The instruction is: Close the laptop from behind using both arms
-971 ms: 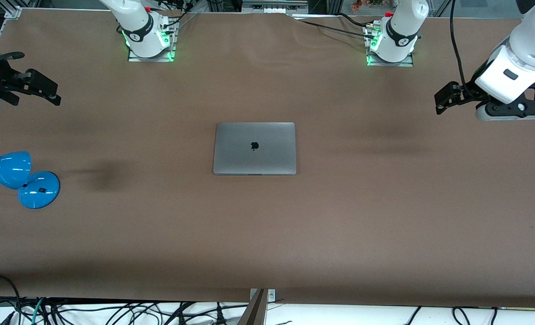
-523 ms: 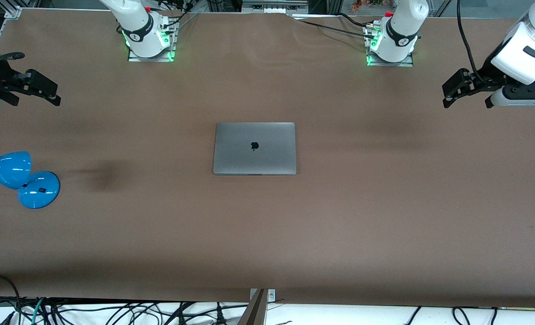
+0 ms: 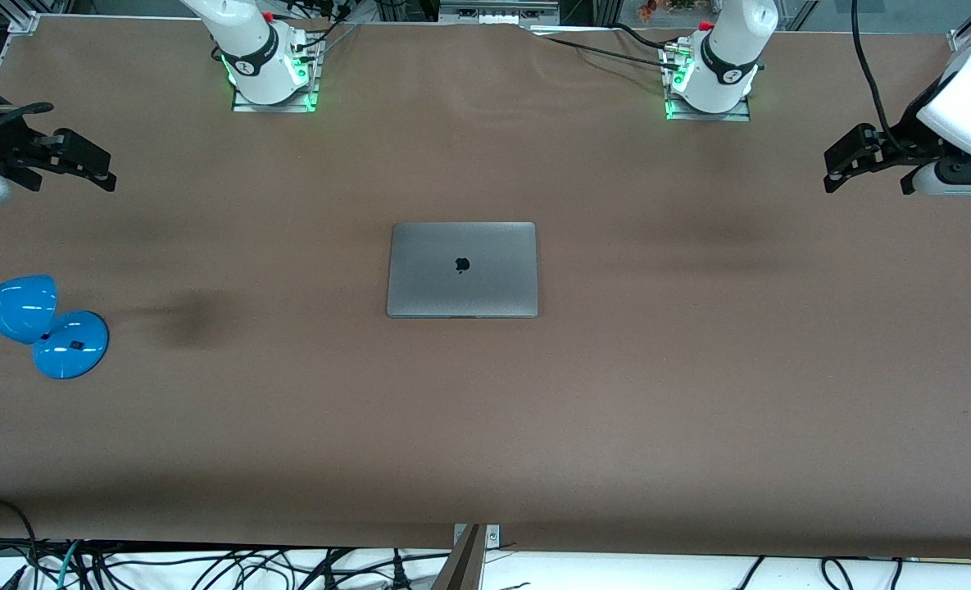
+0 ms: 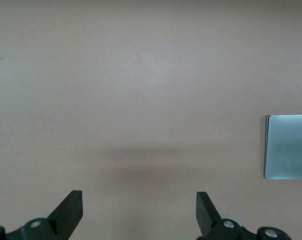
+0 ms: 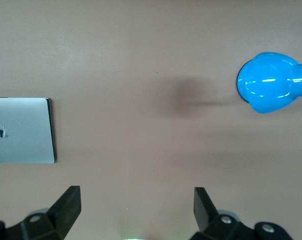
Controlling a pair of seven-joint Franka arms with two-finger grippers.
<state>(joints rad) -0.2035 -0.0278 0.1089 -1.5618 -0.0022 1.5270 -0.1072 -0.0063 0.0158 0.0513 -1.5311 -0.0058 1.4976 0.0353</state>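
Laptop (image 3: 462, 269) at table centre, lid already flat down, logo up. My left gripper (image 4: 139, 212) over left arm's table end, fingers spread, empty. My right gripper (image 5: 137, 210) over right arm's end, spread, empty, above blue lamp (image 3: 30, 322). Risk, as I judge: a low sweep striking lamp; any further press would stress the shut lid.

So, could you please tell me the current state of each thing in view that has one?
laptop: lid shut, flat on the table.
left gripper: open, empty, over the table's left-arm end.
right gripper: open, empty, over the right-arm end.
blue lamp: standing on the table.
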